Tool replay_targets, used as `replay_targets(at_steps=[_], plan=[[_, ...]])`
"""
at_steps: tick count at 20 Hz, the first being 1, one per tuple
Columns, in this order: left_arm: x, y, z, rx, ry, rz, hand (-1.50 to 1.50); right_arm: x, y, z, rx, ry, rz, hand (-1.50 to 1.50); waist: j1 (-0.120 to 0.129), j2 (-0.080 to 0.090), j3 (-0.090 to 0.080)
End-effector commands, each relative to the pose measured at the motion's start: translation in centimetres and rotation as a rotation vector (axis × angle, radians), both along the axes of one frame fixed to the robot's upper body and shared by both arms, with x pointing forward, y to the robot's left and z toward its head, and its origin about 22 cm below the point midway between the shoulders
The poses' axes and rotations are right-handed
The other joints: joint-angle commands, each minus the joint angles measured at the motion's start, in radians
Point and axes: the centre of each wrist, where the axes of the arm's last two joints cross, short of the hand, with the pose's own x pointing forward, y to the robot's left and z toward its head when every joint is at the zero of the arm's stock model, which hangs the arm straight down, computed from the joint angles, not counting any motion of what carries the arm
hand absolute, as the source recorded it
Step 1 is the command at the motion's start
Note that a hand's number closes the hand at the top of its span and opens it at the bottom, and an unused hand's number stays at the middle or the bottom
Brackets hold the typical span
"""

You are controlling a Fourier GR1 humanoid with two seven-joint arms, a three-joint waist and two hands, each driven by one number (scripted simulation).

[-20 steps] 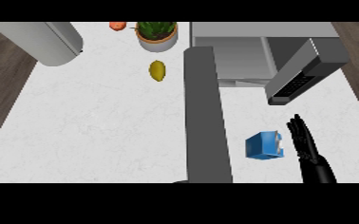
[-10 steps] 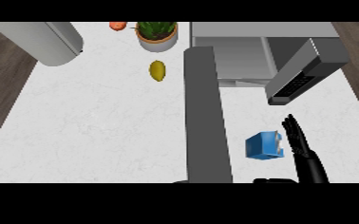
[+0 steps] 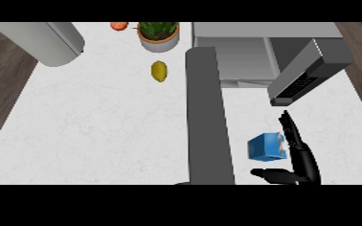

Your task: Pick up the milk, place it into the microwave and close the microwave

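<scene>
The milk, a small blue carton (image 3: 265, 147), stands on the white counter at the lower right. My right hand (image 3: 299, 154) is against its right side, fingers straight and pointing away from me, thumb (image 3: 272, 175) spread out below the carton; it is open. The microwave (image 3: 240, 60) sits at the back right with its door (image 3: 311, 72) swung open at the left, towards me. A long grey bar (image 3: 209, 119), apparently the open microwave door, runs up the middle of the view to the left of the carton. No left hand shows.
A potted plant (image 3: 157, 36), a yellow fruit (image 3: 160, 71) and a small orange-red item (image 3: 118, 26) sit at the back. A large grey rounded appliance (image 3: 46, 43) lies at the back left. The counter's left edge meets dark wood floor.
My right hand has closed in on the carton's right side, and its thumb has come into view below the carton. The carton and the microwave door have not moved.
</scene>
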Motion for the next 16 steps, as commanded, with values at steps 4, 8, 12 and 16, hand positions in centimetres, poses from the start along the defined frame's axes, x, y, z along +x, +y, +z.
replay_targets(at_steps=[4,8,12,16], plan=[[0.3,-0.3,0.8,-0.006,0.005,-0.012,-1.5,1.0,-0.9,-2.7,0.028,-0.022,0.033,1.5,0.0,0.0,0.0],[0.4,1.4,0.3,0.017,-0.002,-0.001,-1.5,1.4,1.0,-3.5,0.003,-0.085,0.129,1.5,0.003,0.001,0.0],[-1.1,-0.2,-0.6,-0.004,-0.012,0.0,-1.5,1.3,0.1,-3.5,-0.056,-0.152,0.095,1.5,0.003,0.0,0.0],[0.1,1.5,-0.6,-0.003,0.002,0.019,-1.5,2.0,2.2,-1.6,0.05,-0.172,0.146,1.5,-0.006,-0.002,-0.001]])
